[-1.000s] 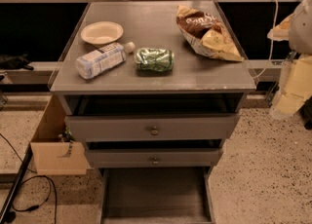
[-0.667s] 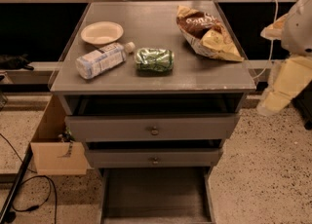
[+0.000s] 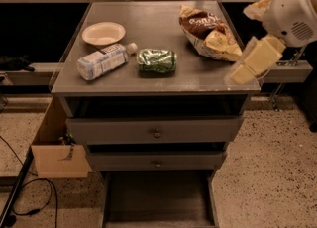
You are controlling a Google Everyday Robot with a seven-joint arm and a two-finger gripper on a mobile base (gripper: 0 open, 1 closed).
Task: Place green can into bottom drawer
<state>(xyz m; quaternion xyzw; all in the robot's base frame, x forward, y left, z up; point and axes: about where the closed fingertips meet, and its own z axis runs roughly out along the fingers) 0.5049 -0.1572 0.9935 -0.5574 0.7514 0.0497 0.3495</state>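
Claw (image 3: 242, 71) hangs off the bench's (image 3: 148, 24) right front corner; wide open. Green can (image 3: 157, 61) lies on its side mid-bench, well apart toward the claw's left, long axis left-to-right. Bottom drawer (image 3: 158, 197) stands open below.

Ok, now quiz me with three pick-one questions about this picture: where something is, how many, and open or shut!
1. The bottom drawer is: A. shut B. pulled open C. missing
2. Where is the green can? A. on the cabinet top B. in the bottom drawer C. on the floor
3. How many round drawer knobs show? A. one B. two C. five

Answers: B, its bare inside shows; A, it lies beside the water bottle, with the gripper off at the cabinet's right edge; B, both sit above the open drawer.
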